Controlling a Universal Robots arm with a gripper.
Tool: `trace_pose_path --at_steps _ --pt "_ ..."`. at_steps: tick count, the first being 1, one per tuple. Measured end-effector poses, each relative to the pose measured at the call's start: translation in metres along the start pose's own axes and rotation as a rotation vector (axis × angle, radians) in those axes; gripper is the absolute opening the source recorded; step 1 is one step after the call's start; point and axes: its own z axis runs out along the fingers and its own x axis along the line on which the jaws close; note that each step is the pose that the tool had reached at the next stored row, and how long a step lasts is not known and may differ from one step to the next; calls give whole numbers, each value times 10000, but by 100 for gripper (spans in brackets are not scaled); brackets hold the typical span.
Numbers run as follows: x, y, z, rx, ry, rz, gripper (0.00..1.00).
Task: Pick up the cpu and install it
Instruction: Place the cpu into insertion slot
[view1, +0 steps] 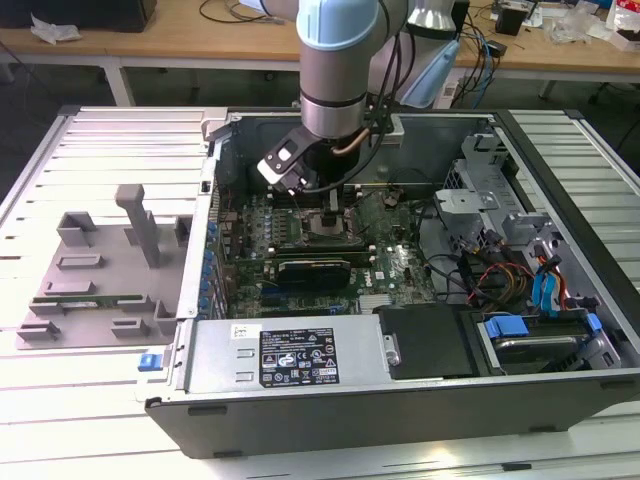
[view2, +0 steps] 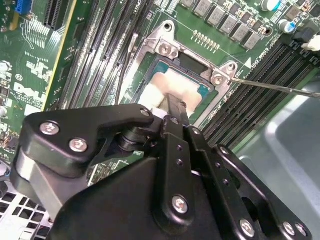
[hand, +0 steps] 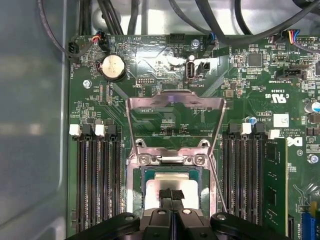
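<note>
Overhead, in the exterior view, a silver and pale-blue robot arm (view1: 335, 80) reaches down into an open grey metal computer case (view1: 400, 400) that lies on a white slatted desk (view1: 60, 430). Its black claw (view1: 330, 215) hangs low over the green motherboard (view1: 400, 265), just beyond a long black rectangular card (view1: 315, 268). A grey plastic fixture tray (view1: 90, 290) sits outside the case toward the exterior view's left.

In the second wrist view, the small square silvery cpu (view2: 187, 82) lies seated inside the metal socket frame (view2: 165, 47). The claw (view2: 172, 107) is clenched – its tips are together at the chip's pale top plate, gripping nothing.

In the first wrist view, the cpu (hand: 157, 182) rests flat in the socket between two banks of black memory slots (hand: 95, 180). The hinged metal load plate (hand: 175, 102) stands swung open – and the closed claw (hand: 172, 195) is over the chip's middle.
</note>
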Motion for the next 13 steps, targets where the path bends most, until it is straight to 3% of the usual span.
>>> trace_pose_path --at_steps 9,13 --pt "-1 -2 36 -1 2 0 11" --pt "1 1 -42 0 0 0 11"
